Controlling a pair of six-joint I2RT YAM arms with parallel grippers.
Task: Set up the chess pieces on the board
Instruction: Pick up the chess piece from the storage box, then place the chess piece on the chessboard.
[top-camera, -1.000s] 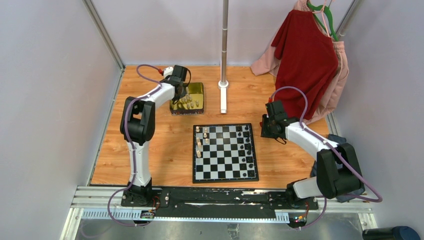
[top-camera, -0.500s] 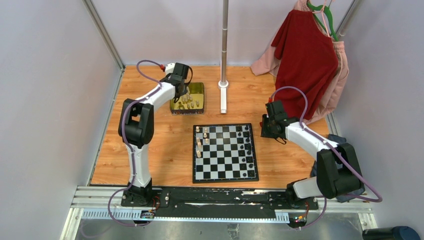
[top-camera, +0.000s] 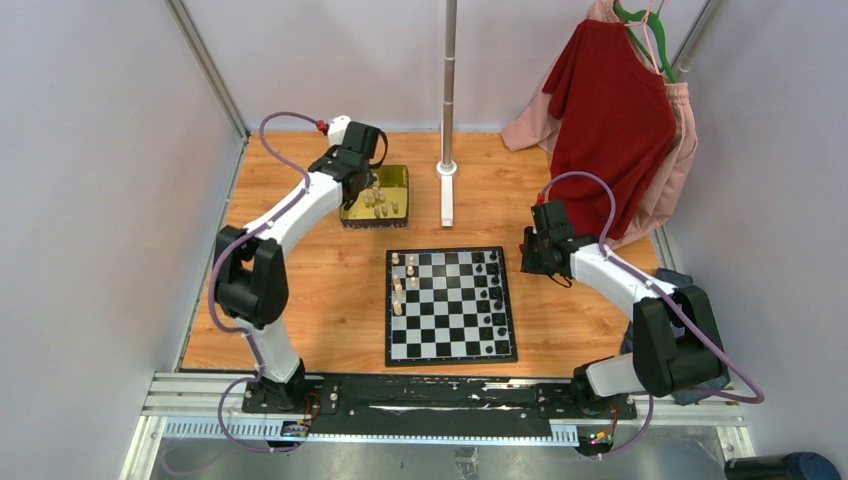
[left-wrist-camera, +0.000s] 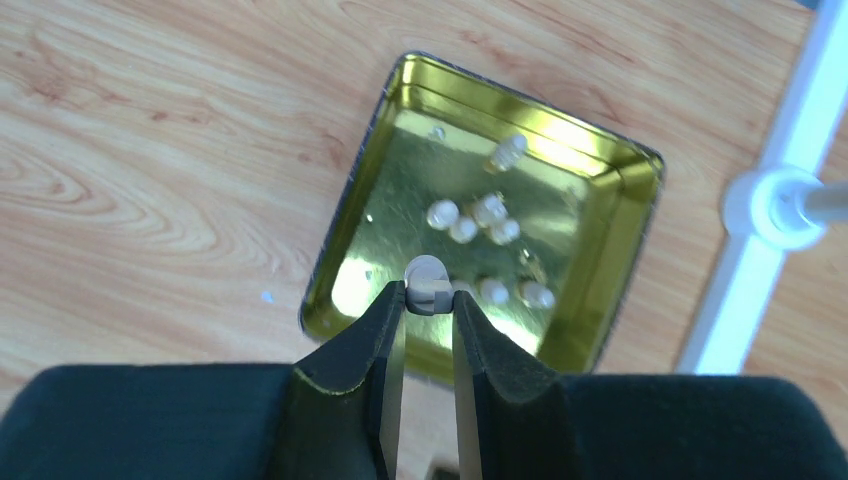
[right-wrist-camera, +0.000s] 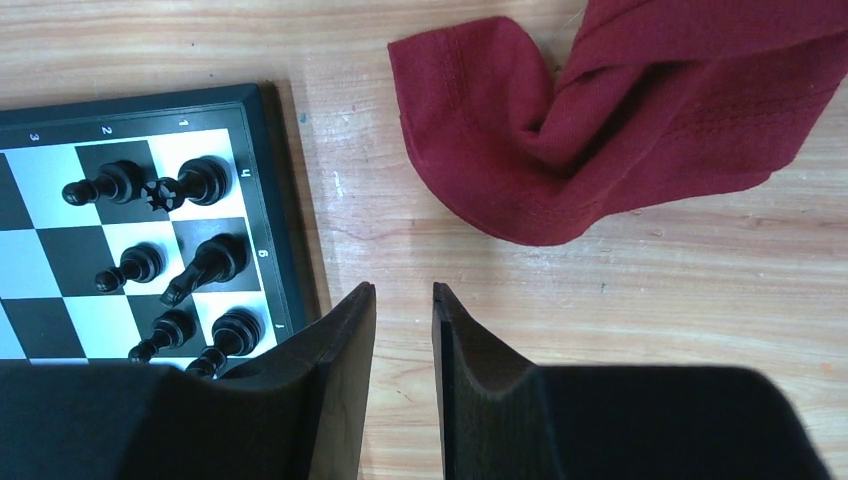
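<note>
Upper left in the overhead view, the left gripper (left-wrist-camera: 428, 297) pinches one pale chess piece (left-wrist-camera: 426, 270) above the gold tin (left-wrist-camera: 345, 235) that holds the other cream ones, presumably bound for the board (top-camera: 452, 325) at centre. The right gripper (right-wrist-camera: 403, 300) hangs beside the board's right edge, fingers slightly parted and empty.

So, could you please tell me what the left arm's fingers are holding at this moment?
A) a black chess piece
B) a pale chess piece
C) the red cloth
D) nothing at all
B: the left wrist view shows the left fingers pinching a pale chess piece above the gold tin.
</note>
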